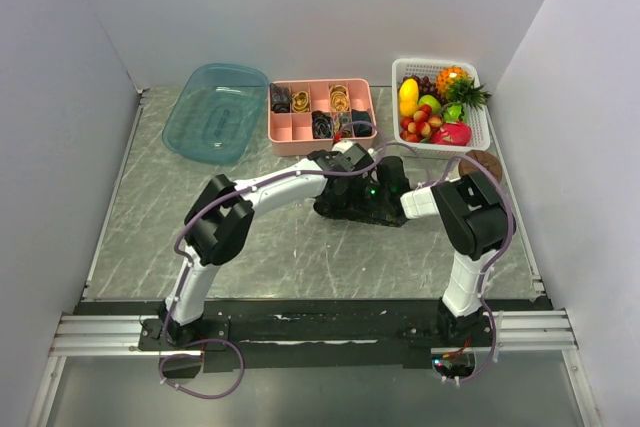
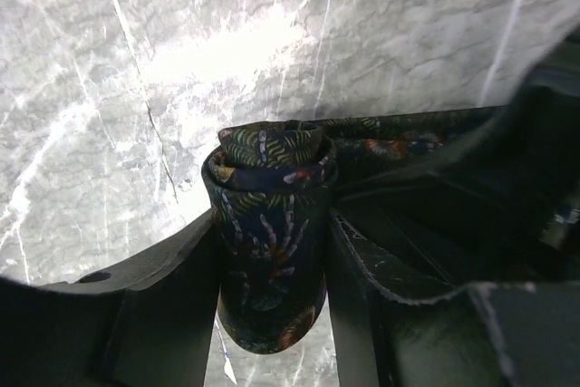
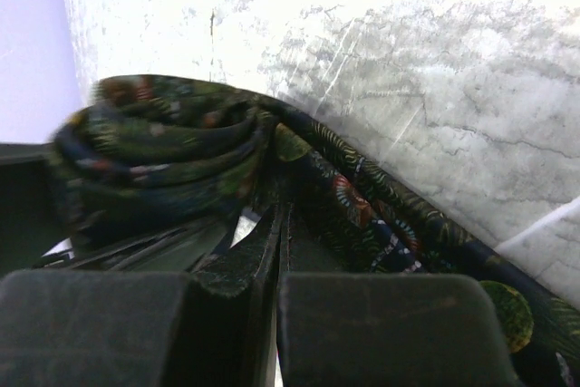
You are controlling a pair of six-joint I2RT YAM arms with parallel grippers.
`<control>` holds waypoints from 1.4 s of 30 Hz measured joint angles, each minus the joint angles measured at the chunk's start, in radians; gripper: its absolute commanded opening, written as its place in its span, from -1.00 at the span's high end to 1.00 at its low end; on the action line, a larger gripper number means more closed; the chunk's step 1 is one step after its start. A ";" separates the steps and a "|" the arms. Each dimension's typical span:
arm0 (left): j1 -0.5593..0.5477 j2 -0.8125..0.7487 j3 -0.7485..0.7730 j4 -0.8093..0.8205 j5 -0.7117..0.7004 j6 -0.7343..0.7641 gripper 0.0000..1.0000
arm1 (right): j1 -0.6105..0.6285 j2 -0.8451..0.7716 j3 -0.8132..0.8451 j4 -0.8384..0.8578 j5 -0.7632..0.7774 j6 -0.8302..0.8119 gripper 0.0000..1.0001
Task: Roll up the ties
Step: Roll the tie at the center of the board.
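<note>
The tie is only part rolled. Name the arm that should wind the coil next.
Left, probably. The coil sits inside the left pincer, ready to turn; the right pincer is shut at the loose tail, better placed to hold it taut.

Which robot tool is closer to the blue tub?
Left. The left tool is right of the blue tub and nearer the robot's bases; the right tool is beyond it, even farther right.

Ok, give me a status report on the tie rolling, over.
Left gripper straddling rolled end of the tie, grip unclear. Right gripper shut on its loose length. Part coiled, rest trailing on the table. Nothing in the way.
</note>
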 measured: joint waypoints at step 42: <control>-0.006 -0.069 -0.121 0.106 -0.040 -0.022 -0.27 | -0.010 -0.036 -0.017 0.006 0.034 0.001 1.00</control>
